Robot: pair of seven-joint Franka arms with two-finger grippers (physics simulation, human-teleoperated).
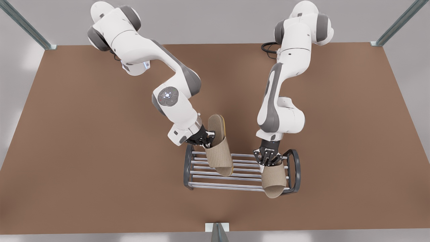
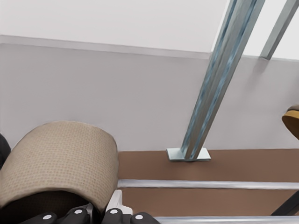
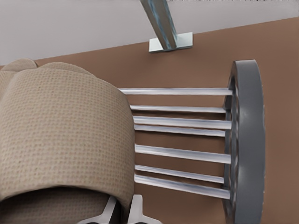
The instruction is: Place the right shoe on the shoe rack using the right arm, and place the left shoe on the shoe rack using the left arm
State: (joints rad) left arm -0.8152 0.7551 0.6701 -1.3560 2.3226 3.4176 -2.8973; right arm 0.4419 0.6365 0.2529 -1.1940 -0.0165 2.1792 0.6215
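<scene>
The shoe rack [image 1: 242,186], dark arched ends joined by silver rods, stands near the table's front. On the front view's left, my right gripper [image 1: 206,139] is shut on the side of the right shoe [image 1: 220,151], a beige slipper. This shoe is tilted, heel raised and toe over the rods. The right wrist view shows the right shoe [image 3: 60,135] beside the rack's end frame [image 3: 245,140]. My left gripper [image 1: 267,161] is shut on the left shoe [image 1: 273,181]. That shoe lies at the rack's other end, its toe past the front rod. The left wrist view shows the left shoe [image 2: 56,158].
The brown table [image 1: 84,151] spreads wide around the rack. A metal post [image 1: 217,231] stands at the front edge, close to the rack, and two more posts rise at the far corners. The right shoe's toe [image 2: 292,120] shows in the left wrist view.
</scene>
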